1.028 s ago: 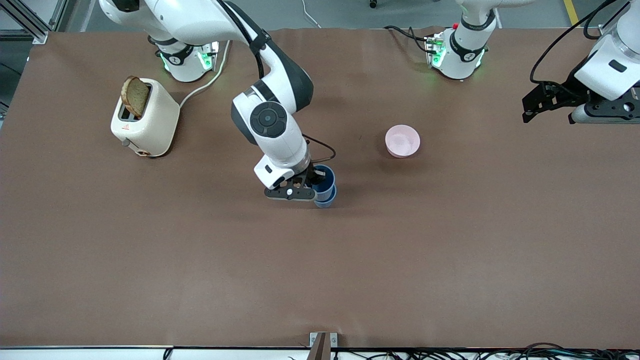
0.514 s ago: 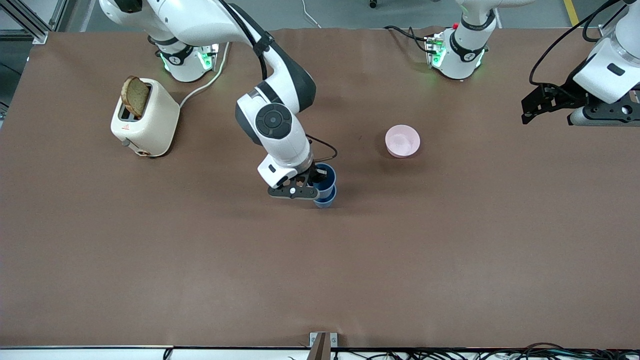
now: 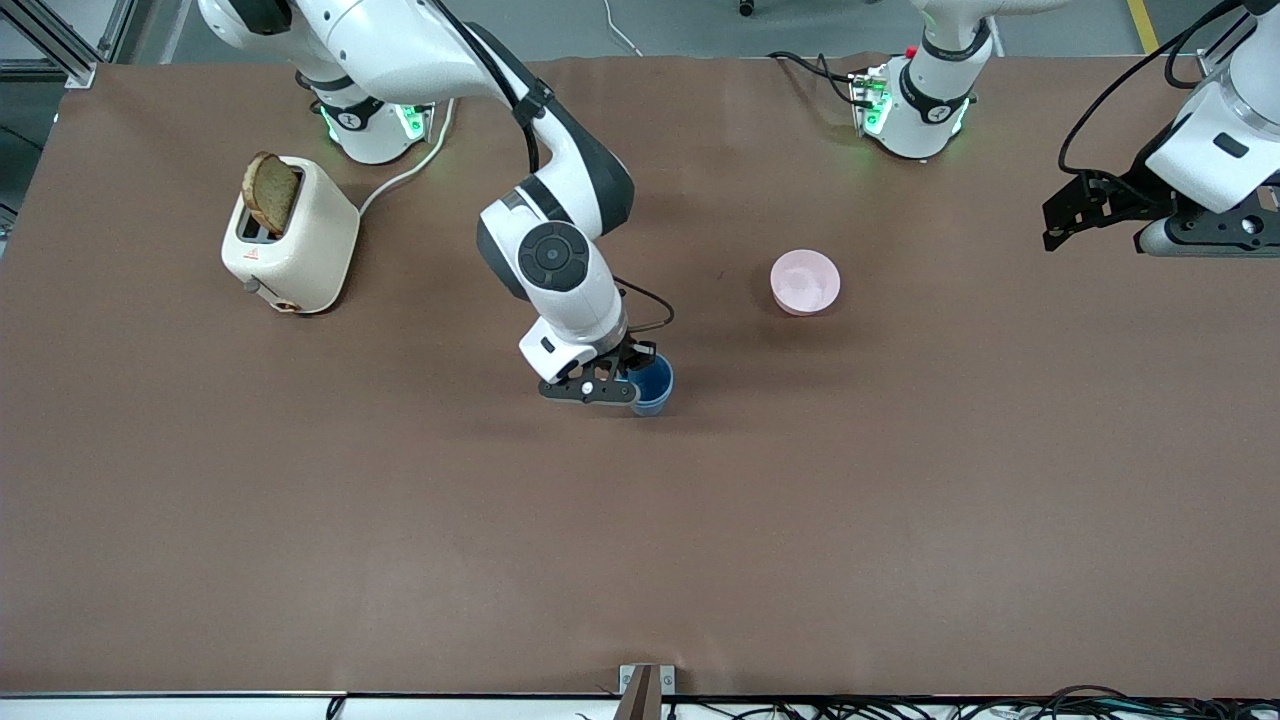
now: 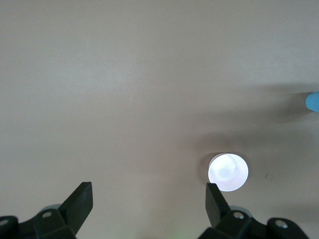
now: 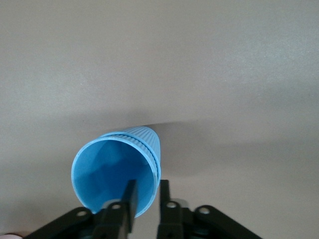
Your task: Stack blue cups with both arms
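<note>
Since the earlier frames the held cup has been lowered fully into the standing one; the two blue cups [image 3: 652, 385] are now seen nested as one stack on the surface [image 3: 400, 520], nearer the front camera than the pink bowl [image 3: 804, 281]. The right gripper [image 3: 622, 380] is letting go of the upper cup's rim. Stacking is judged essentially done; only release and withdrawal remain. The left gripper [image 3: 1075, 205], fingers released, waits over the left arm's end.

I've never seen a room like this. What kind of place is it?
Probably a robot lab: two white arms bolted to a brown table, cables along its edge, and test props like a toaster, a pink bowl and blue cups.
</note>
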Robot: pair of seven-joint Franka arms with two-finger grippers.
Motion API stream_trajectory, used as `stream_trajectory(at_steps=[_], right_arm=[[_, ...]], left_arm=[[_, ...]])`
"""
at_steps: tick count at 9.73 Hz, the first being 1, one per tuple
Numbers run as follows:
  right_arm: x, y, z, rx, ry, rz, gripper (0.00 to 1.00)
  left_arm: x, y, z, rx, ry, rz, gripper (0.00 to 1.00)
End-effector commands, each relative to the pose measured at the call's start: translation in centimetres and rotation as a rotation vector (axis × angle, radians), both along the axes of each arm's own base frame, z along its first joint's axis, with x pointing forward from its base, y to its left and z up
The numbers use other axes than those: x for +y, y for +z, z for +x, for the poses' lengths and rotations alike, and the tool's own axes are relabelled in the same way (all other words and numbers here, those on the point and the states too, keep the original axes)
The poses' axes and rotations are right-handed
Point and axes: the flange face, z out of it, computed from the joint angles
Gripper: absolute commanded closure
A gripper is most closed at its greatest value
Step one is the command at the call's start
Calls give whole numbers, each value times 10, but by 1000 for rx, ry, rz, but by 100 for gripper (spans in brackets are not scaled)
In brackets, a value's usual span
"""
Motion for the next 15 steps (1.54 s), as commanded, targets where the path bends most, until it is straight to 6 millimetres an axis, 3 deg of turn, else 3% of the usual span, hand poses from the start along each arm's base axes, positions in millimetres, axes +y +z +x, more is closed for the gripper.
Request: stream_trajectory(at_steps=[1, 2, 5, 7, 8, 9, 11, 12, 15], right_arm=[[-2, 18, 1, -24, -16, -3, 0], [-21, 57, 9, -56, -37, 10, 0], [-144, 171, 44, -90, -195, -73, 0], [-225, 237, 47, -134, -290, -129, 0], [-261, 261, 45, -139, -338, -135, 0], [-310, 278, 49, -135, -379, -129, 0], [-397, 302, 41, -86, -295, -106, 0], [-428, 312, 31, -54, -293, -102, 0], [-495, 333, -14, 36, -134, -109, 0]], left_arm=[[0, -21, 8, 39, -3, 14, 0], [-1, -20, 9, 31, -3, 13, 0], [-2, -10, 14, 5, -4, 8, 0], [-2, -11, 16, 7, -4, 7, 0], [-1, -12, 17, 5, -3, 7, 0], [1, -12, 17, 5, 0, 7, 0], [1, -10, 18, -1, 0, 6, 0], [2, -10, 19, -4, 3, 5, 0], [1, -13, 17, 11, 2, 9, 0]])
